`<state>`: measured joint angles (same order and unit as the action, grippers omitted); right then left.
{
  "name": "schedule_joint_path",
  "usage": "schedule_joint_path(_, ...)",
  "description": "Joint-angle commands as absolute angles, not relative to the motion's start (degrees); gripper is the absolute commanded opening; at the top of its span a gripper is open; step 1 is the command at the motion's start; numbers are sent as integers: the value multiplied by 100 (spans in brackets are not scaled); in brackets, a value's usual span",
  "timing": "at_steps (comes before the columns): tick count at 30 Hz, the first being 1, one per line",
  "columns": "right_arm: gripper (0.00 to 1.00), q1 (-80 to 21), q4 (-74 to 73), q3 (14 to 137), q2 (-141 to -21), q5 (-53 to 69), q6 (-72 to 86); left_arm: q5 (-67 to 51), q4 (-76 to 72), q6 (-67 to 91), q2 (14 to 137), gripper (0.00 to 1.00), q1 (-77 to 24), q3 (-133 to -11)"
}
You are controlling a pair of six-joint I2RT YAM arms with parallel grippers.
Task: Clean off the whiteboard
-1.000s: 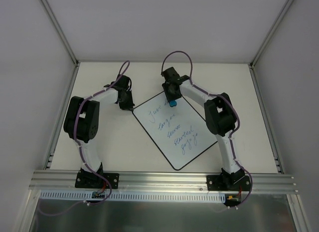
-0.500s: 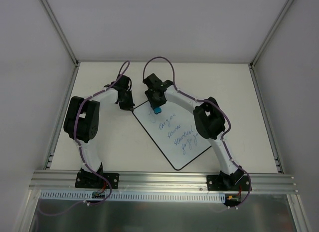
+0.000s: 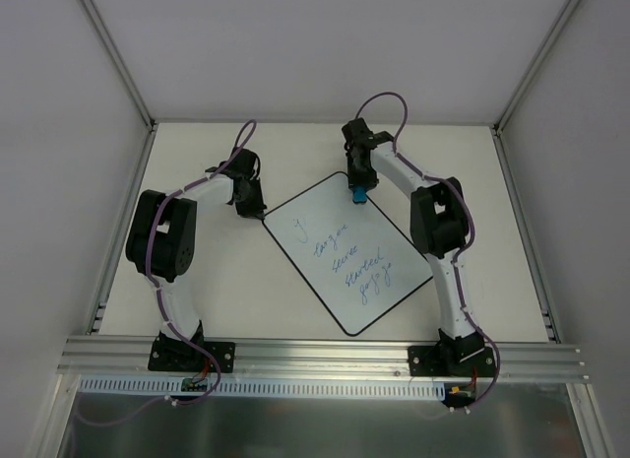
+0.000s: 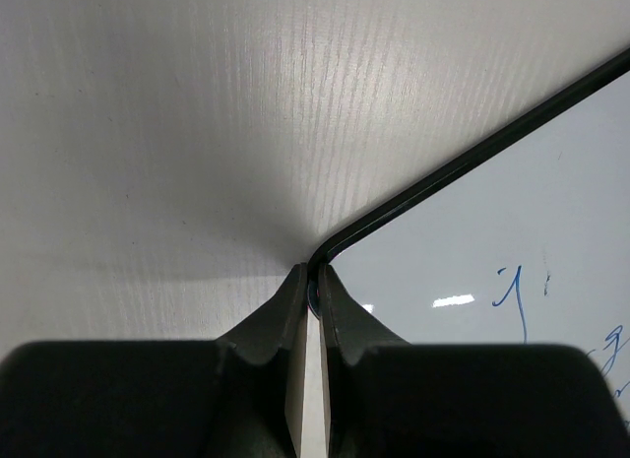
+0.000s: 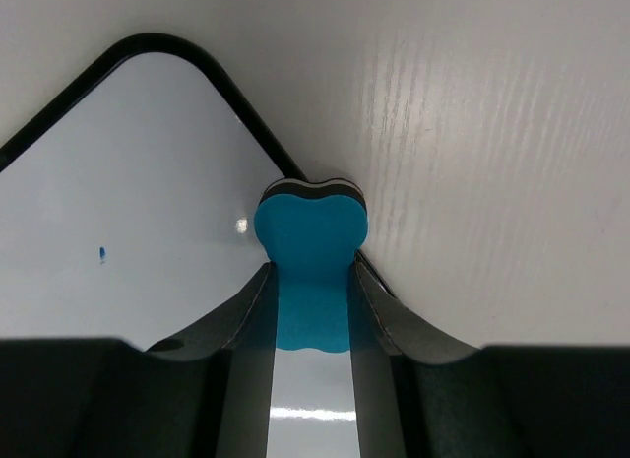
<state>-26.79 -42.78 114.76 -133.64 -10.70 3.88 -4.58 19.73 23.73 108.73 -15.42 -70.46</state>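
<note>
The whiteboard (image 3: 345, 251) lies tilted on the table, white with a thin black rim and blue handwriting across its middle and lower part. My left gripper (image 3: 258, 210) is shut on the board's left corner, which shows pinched between the jaws in the left wrist view (image 4: 316, 279). My right gripper (image 3: 361, 190) is shut on a blue eraser (image 3: 361, 196) and holds it at the board's far right edge. In the right wrist view the eraser (image 5: 310, 236) sits on the rim (image 5: 217, 79) near the top corner. A blue stroke (image 4: 514, 300) remains near the left corner.
The table (image 3: 197, 281) is a pale surface walled by white panels at the back and sides. An aluminium rail (image 3: 325, 355) carries both arm bases at the near edge. Both arms reach over the far half of the table.
My right gripper swept the eraser left across the top of the board, then back right to the far right edge. The top line of writing is mostly gone. The left gripper has not moved.
</note>
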Motion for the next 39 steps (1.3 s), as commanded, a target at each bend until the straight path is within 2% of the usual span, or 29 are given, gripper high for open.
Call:
schedule_joint_path(1,1,-2733,-4878,11768,-13658,-1345,501,-545,2382,2479,11083,0,-1626,-6838)
schedule_joint_path(14,0,-3471,-4966,12735,-14317,-510,18,-606,2399,2505,11065,0,-1626,-6864)
schedule_joint_path(21,0,-4060,-4966,12639,-14379,411,-360,-624,2399,2566,11083,0,-1635,-6882)
schedule_joint_path(27,0,-4473,-4913,12525,-14300,747,-326,-615,2391,2663,11101,0,-1617,-6873)
schedule_joint_path(32,0,-4526,-4834,11903,-13958,423,-237,-615,2391,2821,11110,0,-1547,-6891)
schedule_joint_path(35,0,-4518,-4808,11340,-13501,-191,-211,-598,2391,2883,11083,0,-1486,-6899)
schedule_joint_path(39,0,-4386,-4527,9962,-12781,-912,-36,-554,2391,2918,11030,0,-1441,-6891)
